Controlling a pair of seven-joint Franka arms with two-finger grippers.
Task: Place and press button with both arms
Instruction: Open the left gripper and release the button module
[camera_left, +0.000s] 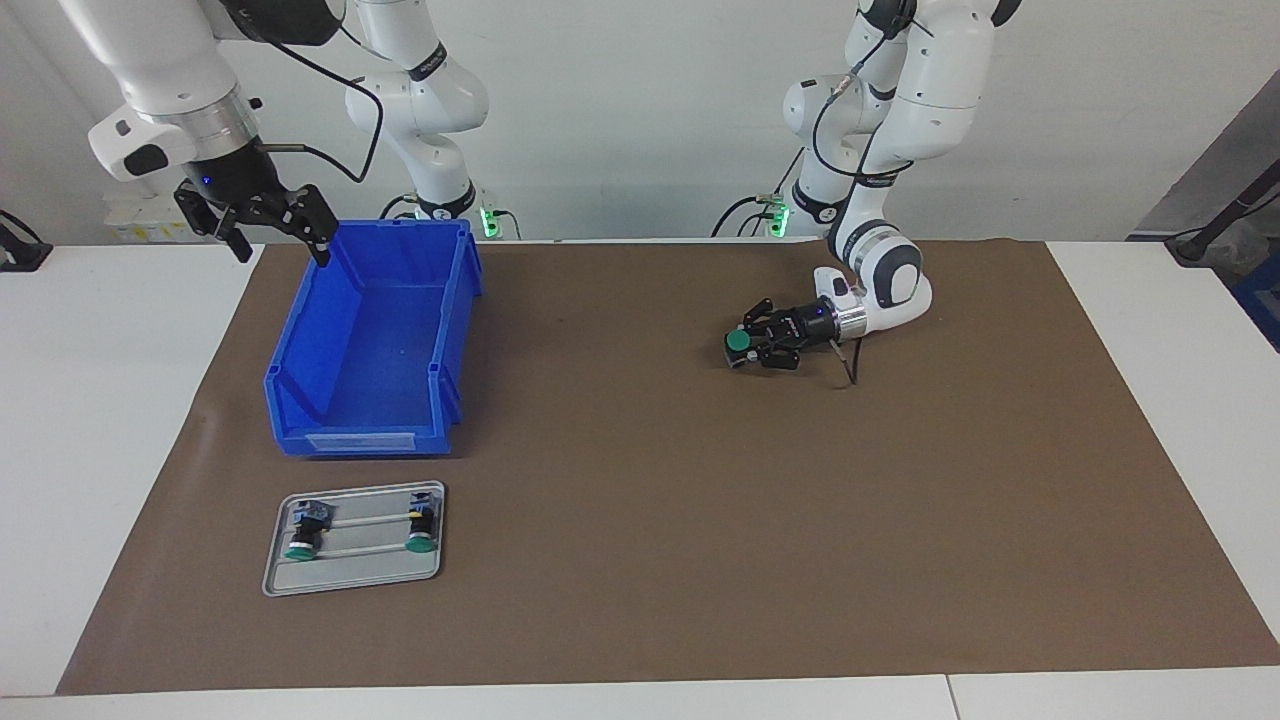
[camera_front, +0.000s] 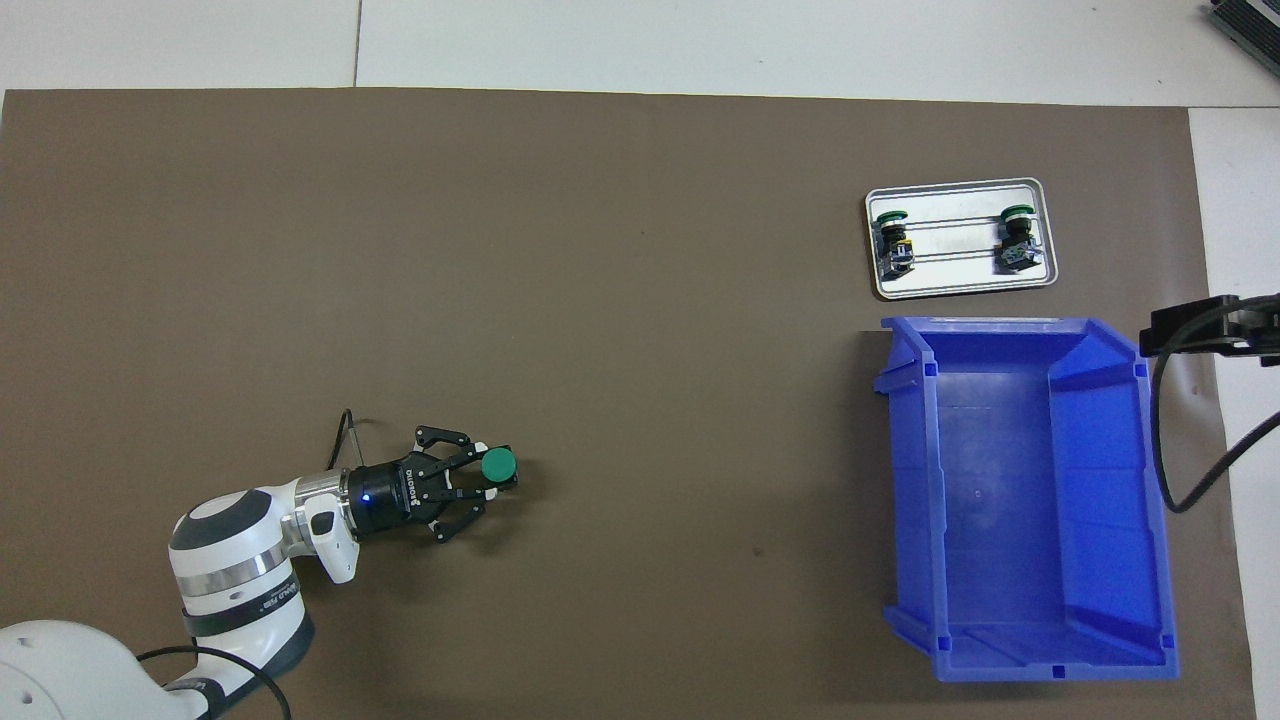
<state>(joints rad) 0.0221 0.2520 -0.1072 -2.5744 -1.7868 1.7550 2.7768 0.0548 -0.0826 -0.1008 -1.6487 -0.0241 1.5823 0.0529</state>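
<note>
Working across the facing view from its left edge, I saw the right tool (camera_left: 272, 228) hanging in the upper left of the frame, over the desk (camera_left: 120, 400) beside the blue bin's (camera_left: 372, 340) corner nearest the robots; its fingers stood wide apart with nothing between them. In the overhead view only its dark tip (camera_front: 1195, 327) showed at the right edge. The bin sat open and empty on the brown mat (camera_left: 700, 520). In the lower left of the facing view, just below the bin, lay a small metal tray (camera_left: 355, 572) with two green-capped buttons (camera_left: 305, 530) on it, one at each end.

Right of centre, I had the left tool (camera_left: 752, 345) low over the mat, lying nearly level and pointing toward the bin. Its fingers were partly closed around the button (camera_left: 739, 341), gripping the black body with the round green cap facing outward. I could not tell whether the button touched the mat. In the overhead view that same button (camera_front: 498, 465) sat in the lower left of the frame at the left tool (camera_front: 478, 478), well apart from the bin and tray.
</note>
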